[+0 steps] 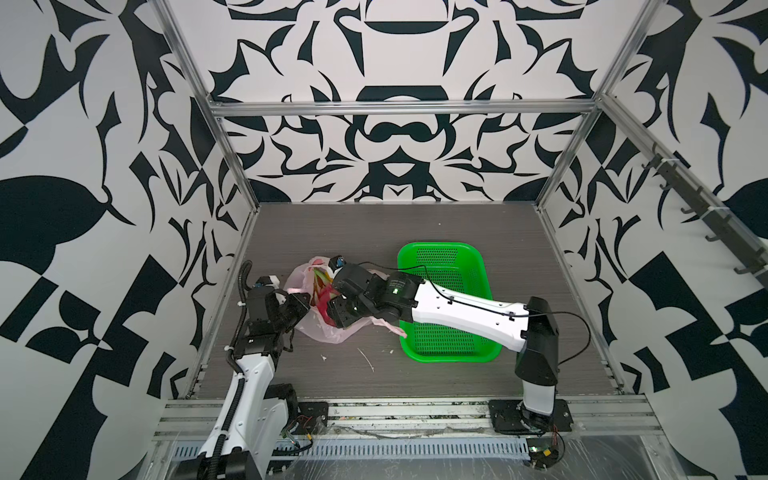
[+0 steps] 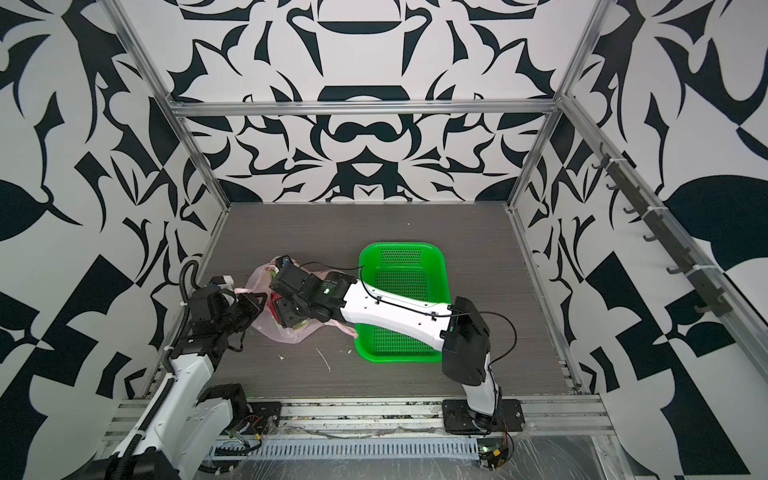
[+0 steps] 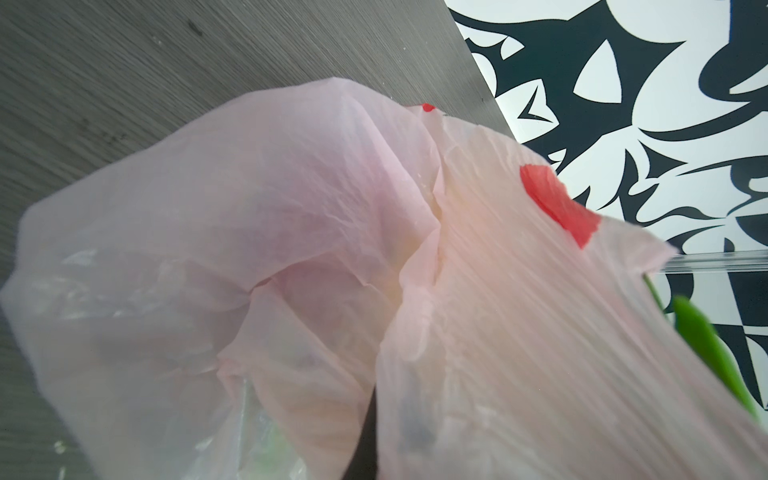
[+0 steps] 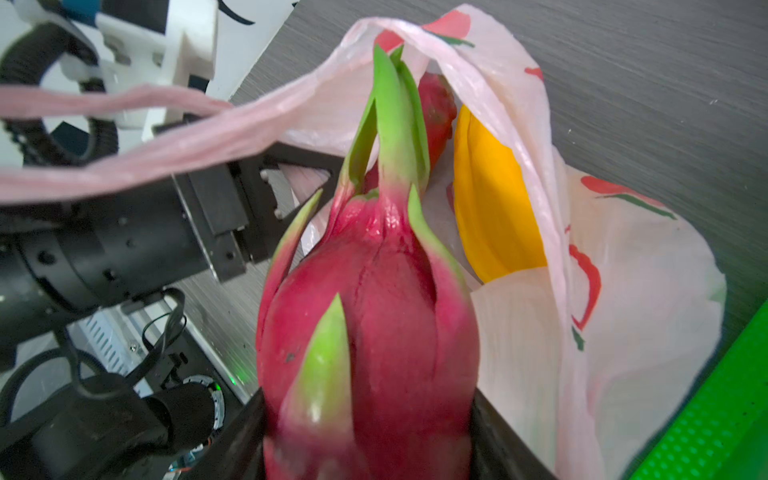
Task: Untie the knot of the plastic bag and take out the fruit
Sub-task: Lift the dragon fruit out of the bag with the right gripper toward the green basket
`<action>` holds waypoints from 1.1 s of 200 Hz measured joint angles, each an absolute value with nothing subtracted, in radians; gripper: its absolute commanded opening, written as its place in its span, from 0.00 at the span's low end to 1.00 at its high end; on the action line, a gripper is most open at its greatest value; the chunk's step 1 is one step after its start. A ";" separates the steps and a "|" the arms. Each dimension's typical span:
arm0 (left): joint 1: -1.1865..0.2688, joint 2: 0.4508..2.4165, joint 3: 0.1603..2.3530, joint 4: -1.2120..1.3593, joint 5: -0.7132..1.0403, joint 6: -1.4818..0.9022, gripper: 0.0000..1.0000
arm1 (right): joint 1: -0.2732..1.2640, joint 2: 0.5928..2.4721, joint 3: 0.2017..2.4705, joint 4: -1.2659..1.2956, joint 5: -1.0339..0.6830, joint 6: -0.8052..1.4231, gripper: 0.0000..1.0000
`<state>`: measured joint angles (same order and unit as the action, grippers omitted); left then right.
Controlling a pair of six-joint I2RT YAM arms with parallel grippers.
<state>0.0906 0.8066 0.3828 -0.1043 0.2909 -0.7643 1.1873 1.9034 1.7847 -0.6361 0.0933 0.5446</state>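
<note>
While the left tool (image 1: 306, 302) pinches the plastic bag (image 3: 249, 208), right tool (image 4: 370, 449) clamped on a dragon fruit (image 4: 374, 316)

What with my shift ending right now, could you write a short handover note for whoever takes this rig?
Left gripper: shut on the plastic bag, holding its mouth open.
Right gripper: fingers clamp a dragon fruit at the bag's mouth.
Inside the bag: second dragon fruit, yellow fruit.
Done: bag open. Left to do: lift out all fruit; green basket shows none.
</note>
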 measured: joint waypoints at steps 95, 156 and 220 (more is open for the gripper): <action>0.091 0.814 0.412 -0.094 0.284 -0.767 0.00 | 1.187 1.774 1.698 -0.656 0.063 0.516 0.24; 0.091 0.814 0.413 -0.094 0.280 -0.766 0.00 | 1.186 1.660 1.646 -0.698 0.082 0.501 0.23; 0.091 0.814 0.415 -0.094 0.277 -0.755 0.00 | 1.136 1.518 1.568 -0.711 0.136 0.492 0.23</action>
